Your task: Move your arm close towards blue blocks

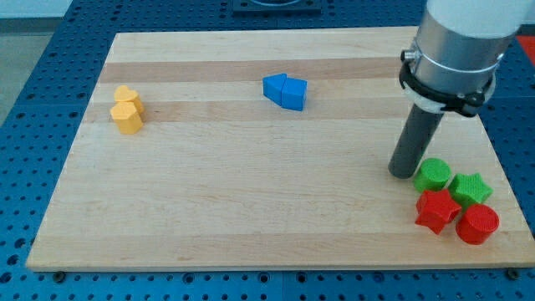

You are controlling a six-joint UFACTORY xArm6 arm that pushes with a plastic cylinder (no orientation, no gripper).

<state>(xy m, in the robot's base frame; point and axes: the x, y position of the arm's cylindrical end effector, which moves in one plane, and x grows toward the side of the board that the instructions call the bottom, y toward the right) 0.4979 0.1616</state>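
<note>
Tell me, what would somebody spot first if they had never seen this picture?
Probably the big arm at the view's right, with my tip resting on the board just left of the green blocks. Next come the red blocks bunched with the green ones at the bottom right. The blue blocks sit far off near the top middle, and the yellow blocks at the left.

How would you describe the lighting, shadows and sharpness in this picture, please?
Camera view: soft, even light, no glare on the wooden board; faint shadows under the blue blocks and my tip; blocks sharp, the arm's grey upper part slightly soft and cropped at the view's top.
</note>
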